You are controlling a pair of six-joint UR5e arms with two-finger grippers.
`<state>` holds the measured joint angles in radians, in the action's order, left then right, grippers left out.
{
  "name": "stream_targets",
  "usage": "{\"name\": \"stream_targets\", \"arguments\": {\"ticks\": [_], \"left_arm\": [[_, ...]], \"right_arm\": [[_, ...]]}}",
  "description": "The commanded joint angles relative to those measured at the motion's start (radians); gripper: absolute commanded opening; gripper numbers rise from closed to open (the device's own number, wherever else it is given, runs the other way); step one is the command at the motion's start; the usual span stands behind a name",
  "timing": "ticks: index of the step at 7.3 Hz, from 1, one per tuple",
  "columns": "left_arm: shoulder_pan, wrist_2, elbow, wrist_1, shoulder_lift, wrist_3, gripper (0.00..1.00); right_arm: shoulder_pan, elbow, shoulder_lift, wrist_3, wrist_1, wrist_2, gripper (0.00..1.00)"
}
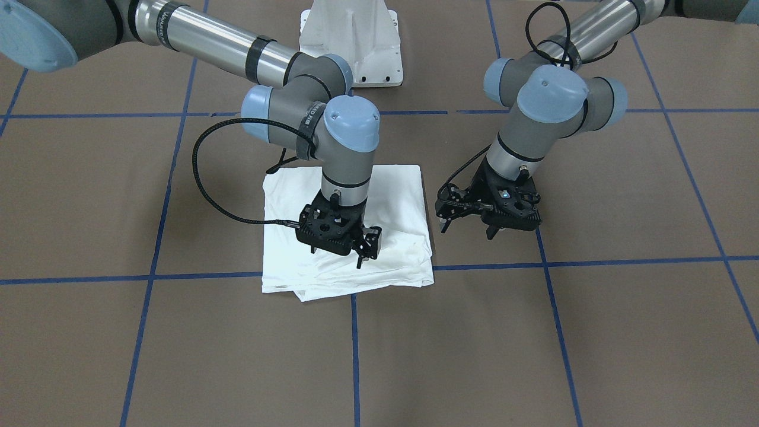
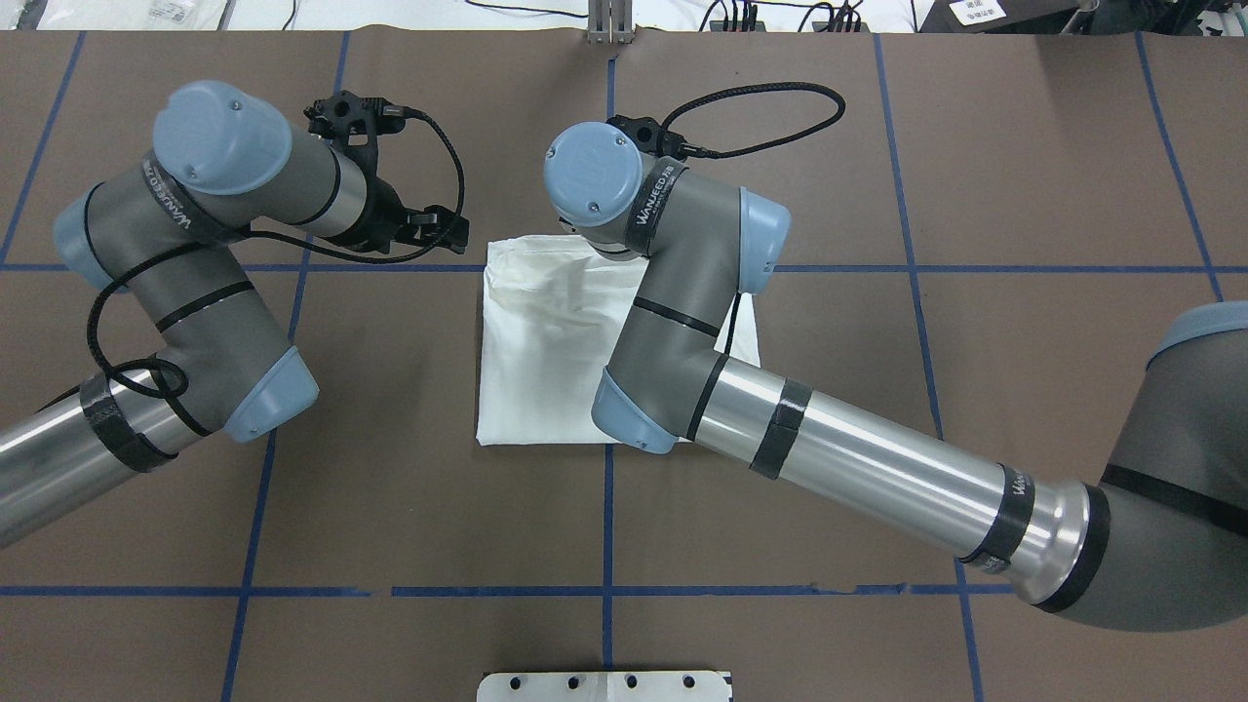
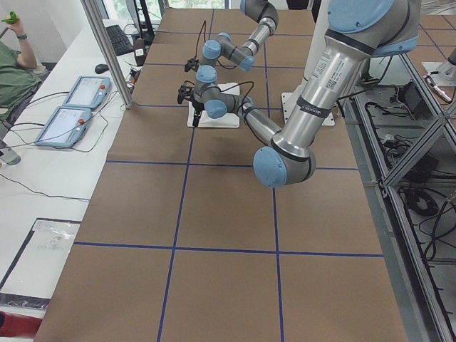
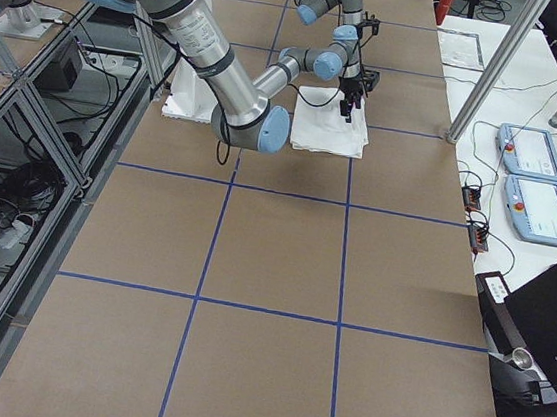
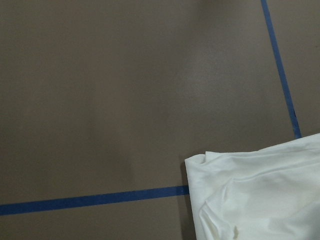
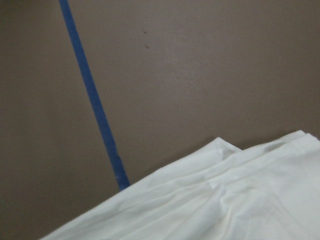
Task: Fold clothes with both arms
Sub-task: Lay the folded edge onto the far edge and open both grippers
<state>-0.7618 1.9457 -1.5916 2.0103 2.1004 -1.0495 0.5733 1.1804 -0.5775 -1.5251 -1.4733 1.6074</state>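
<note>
The white T-shirt (image 1: 394,196) lies folded into a rough square on the brown table, with no print showing. It also shows in the overhead view (image 2: 536,341) and both wrist views (image 5: 260,200) (image 6: 225,205). My right gripper (image 1: 335,258) hangs over the shirt's operator-side half, pointing down, open and holding nothing. My left gripper (image 1: 466,233) is beside the shirt, off its edge over bare table, open and empty. In the overhead view the left gripper (image 2: 429,219) sits just left of the shirt's far corner. The right gripper's fingers are hidden there under its wrist.
The white metal pedestal (image 1: 350,41) stands at the robot's side of the table, behind the shirt. Blue tape lines (image 1: 593,261) grid the brown table top. Operator tablets (image 4: 543,183) lie on a side bench past the table's edge.
</note>
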Motion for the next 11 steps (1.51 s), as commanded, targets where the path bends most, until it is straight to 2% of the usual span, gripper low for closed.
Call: {"name": "stream_targets", "arguments": {"ticks": [1, 2, 5, 6, 8, 9, 11], "left_arm": [[-0.002, -0.001, -0.001, 0.001, -0.003, -0.003, 1.0], [-0.002, -0.001, 0.001, 0.001, -0.005, -0.004, 1.0], [0.001, -0.001, 0.001, 0.001, -0.005, -0.014, 1.0], [0.001, -0.002, 0.001, 0.001, -0.005, -0.015, 1.0], [0.001, -0.002, -0.001, 0.001, -0.005, -0.023, 1.0], [0.001, -0.002, -0.001, 0.001, -0.005, -0.027, 1.0], [0.001, -0.002, -0.002, 0.001, -0.006, -0.029, 1.0]], "right_arm": [[0.005, -0.03, 0.015, 0.009, 0.007, -0.006, 0.72], [0.005, -0.038, 0.013, 0.02, 0.005, -0.035, 0.62], [0.005, -0.047, -0.008, 0.028, 0.004, -0.078, 0.59], [0.005, -0.047, -0.01, 0.028, 0.004, -0.08, 0.42], [0.005, -0.047, -0.015, 0.028, -0.001, -0.08, 0.0], [0.005, -0.045, -0.015, 0.028, -0.008, -0.084, 0.0], [0.016, -0.042, -0.015, 0.049, -0.094, -0.15, 0.0]]}}
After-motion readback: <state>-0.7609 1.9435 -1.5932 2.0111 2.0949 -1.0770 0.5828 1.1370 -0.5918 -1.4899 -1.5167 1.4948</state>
